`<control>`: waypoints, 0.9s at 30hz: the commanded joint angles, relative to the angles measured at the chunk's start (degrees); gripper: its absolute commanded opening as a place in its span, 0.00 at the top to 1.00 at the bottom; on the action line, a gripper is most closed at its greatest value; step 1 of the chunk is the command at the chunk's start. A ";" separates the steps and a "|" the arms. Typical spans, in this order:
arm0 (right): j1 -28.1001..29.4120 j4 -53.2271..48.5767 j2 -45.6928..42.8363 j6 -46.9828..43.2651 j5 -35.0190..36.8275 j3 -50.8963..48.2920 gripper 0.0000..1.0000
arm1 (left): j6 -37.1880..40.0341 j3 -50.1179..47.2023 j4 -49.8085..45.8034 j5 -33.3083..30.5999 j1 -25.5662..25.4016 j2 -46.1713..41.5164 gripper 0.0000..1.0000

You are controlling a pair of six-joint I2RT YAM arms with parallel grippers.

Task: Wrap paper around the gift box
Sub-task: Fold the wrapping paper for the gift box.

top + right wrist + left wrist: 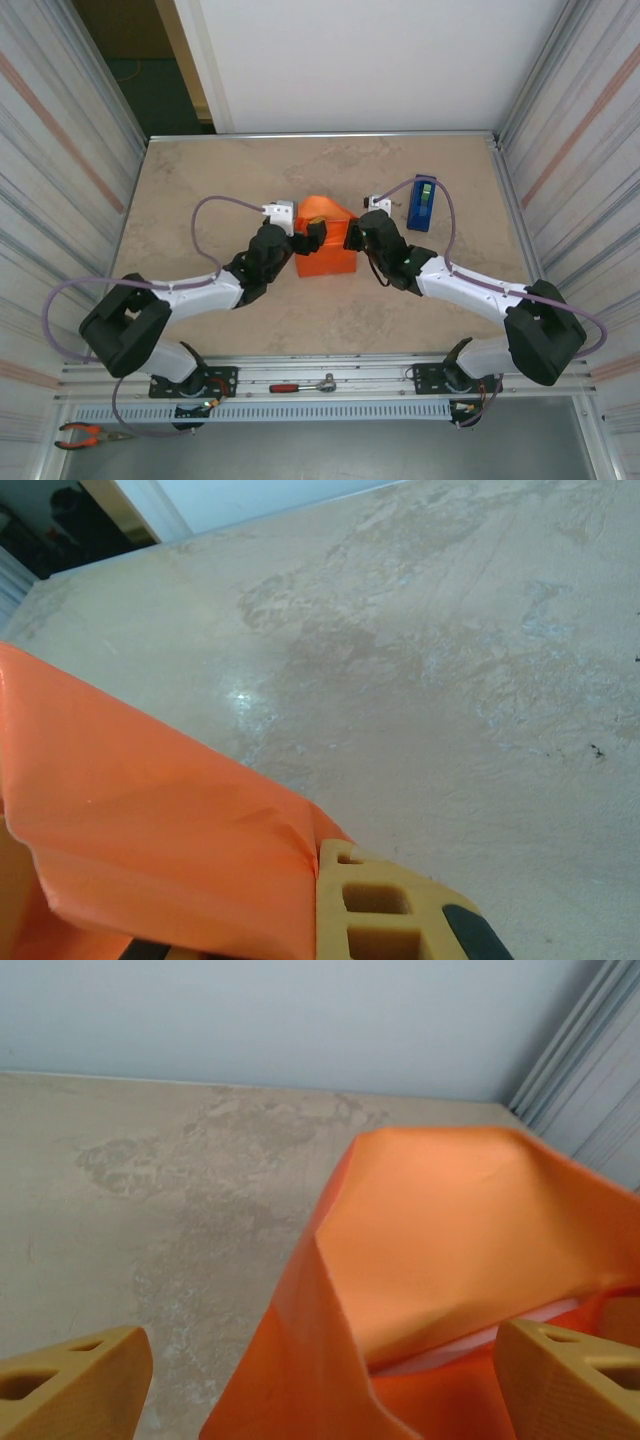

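A small squarish gift box (325,262) sat at the middle of a beige, marbled surface (200,190), wrapped almost wholly in a thin, matte, bright orange sheet of paper (325,213). From above it read as an orange parcel, with one flap of the paper raised into a peak on its far side. In the left wrist view the paper (450,1230) arched up as a creased hood, and a pale sliver of the gift box (470,1348) showed beneath its lower edge.

The left arm (200,290) reached in from the parcel's left side. The left jaws stood wide open, their two mustard-yellow fingers (75,1390) far apart, with the paper between them and the bare surface (150,1210) behind.

The right arm (470,285) reached in from the right. The right jaws were closed on a fold of the paper (150,820), whose creases ran straight into one yellow finger (385,910); the sheet hung above the surface (450,680).

An upright blue tape dispenser (422,203) stood to the right of the parcel, near the right arm's wrist and apart from the paper.

On the metal rail by the arm bases lay a red-handled ratchet wrench (300,386). Orange-handled pliers (85,433) lay at the near left corner.
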 commanded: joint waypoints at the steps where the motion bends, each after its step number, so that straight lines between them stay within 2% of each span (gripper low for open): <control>1: 0.67 -4.97 -0.32 0.33 -2.31 0.17 0.96 | 2.13 3.45 -1.57 -5.68 -0.28 1.68 0.14; 2: 0.57 -5.35 -0.79 0.18 -2.68 0.51 0.86 | 2.16 3.95 -2.66 -6.88 -0.29 2.10 0.15; 4: -0.46 -6.31 -2.45 -0.17 -4.19 1.21 0.48 | 2.44 4.31 -4.18 -9.04 -0.45 2.59 0.20; 5: -1.09 -6.47 -3.36 -0.09 -5.21 1.43 0.37 | 2.50 4.48 -4.67 -9.76 -0.55 2.69 0.22; 7: -2.29 -7.39 -5.64 -0.09 -5.68 1.97 0.27 | 2.81 4.42 -5.08 -10.13 -0.72 2.55 0.26; 12: -4.48 -7.90 -8.72 -0.87 -6.42 2.29 0.20 | 3.52 4.12 -5.42 -10.87 -1.47 2.10 0.34; 17: -3.96 -7.02 -6.54 -1.28 -5.98 2.41 0.18 | 3.55 4.10 -5.81 -11.84 -2.00 2.24 0.41; 25: -1.31 -1.61 0.35 -1.96 -0.07 2.22 0.18 | 2.89 4.12 -6.80 -12.41 -2.22 2.58 0.46; 27: 0.13 0.57 2.33 -2.99 3.53 1.83 0.20 | 2.76 4.11 -7.00 -12.54 -2.23 2.74 0.48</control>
